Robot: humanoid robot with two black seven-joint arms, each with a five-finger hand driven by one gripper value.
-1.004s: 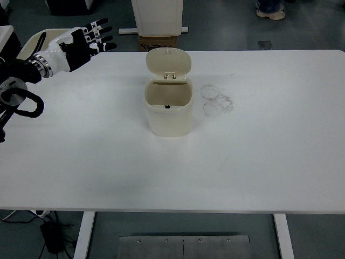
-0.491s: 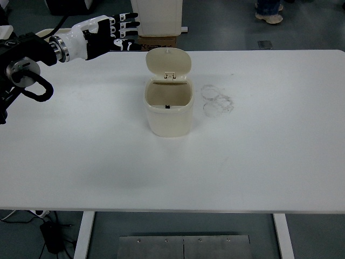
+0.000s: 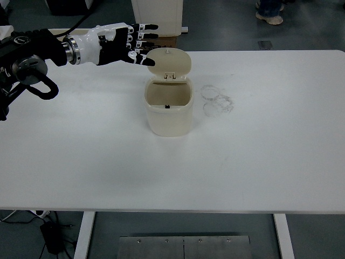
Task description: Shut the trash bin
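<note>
Bin as landmark: one cream trash bin (image 3: pixel 168 110) sits on the white table (image 3: pixel 259 156), a bit left of centre and toward the far half. Loads of bare tabletop in front of it, to its left and right; far edge of table runs just behind the bin's lid. Near edge well away from it.

Count: 1 bin, 1 lid (image 3: pixel 169 63), 1 robot hand in shot, a few faint ring marks (image 3: pixel 216 100) on the tabletop just right of the bin.

Left hand (image 3: pixel 121 43) up and left of the bin, level w/ the lid, fingers (image 3: pixel 144 38) stretched out flat and spread, holding nothing. One fingertip looks right at the lid's left edge; can't tell if it's touching. Left arm (image 3: pixel 38 51) comes in from the left side, well clear of the bin body.

Bin itself: squarish w/ rounded corners, mouth open, cream inside, small latch at the front rim. Lid stands upright on the rear hinge, rounded top.
</note>
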